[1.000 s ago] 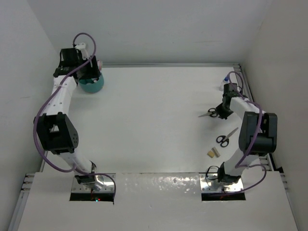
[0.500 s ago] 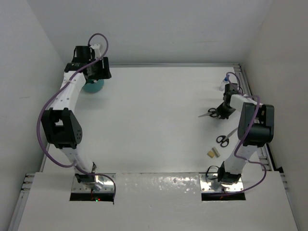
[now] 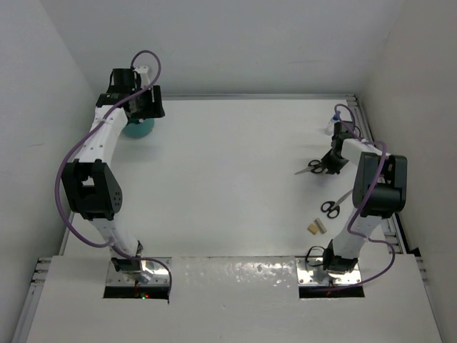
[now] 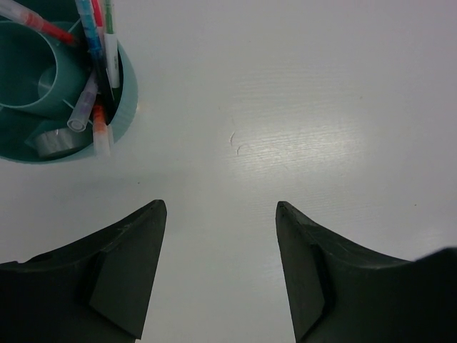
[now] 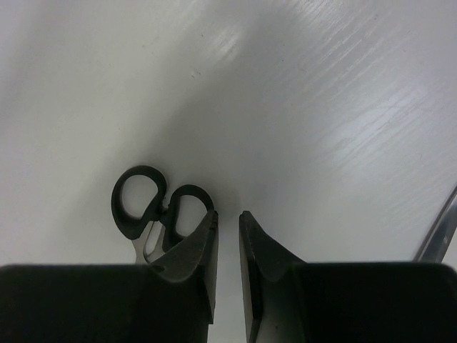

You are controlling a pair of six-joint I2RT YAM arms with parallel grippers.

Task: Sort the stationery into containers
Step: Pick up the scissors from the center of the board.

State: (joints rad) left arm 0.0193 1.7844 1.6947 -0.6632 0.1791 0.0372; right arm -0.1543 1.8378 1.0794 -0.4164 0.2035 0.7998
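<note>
From the top view, your left gripper [image 3: 148, 107] hangs at the far left corner of the desk [image 3: 228, 164], just beside the teal pot [image 3: 136, 129], while your right gripper [image 3: 330, 166] sits low by the upper scissors [image 3: 308, 169], likely there to collect them. A second pair of scissors [image 3: 330, 206], the tan blocks [image 3: 315, 227] and the small bottle [image 3: 333, 123] lie loose on the right side, well apart from the pot, so there's sorting left. Over to the left wrist: what the top view hides is the pot's contents, with pens [image 4: 100, 43] leaning in one compartment and a tape ring [image 4: 53, 143] in another, and your fingers spread wide over bare desk, holding nothing. Right wrist now: the fingers are drawn close, only a slit between them, the black handles lying against the left finger. The slit looks empty, but you can't tell whether anything is pinched lower down.
</note>
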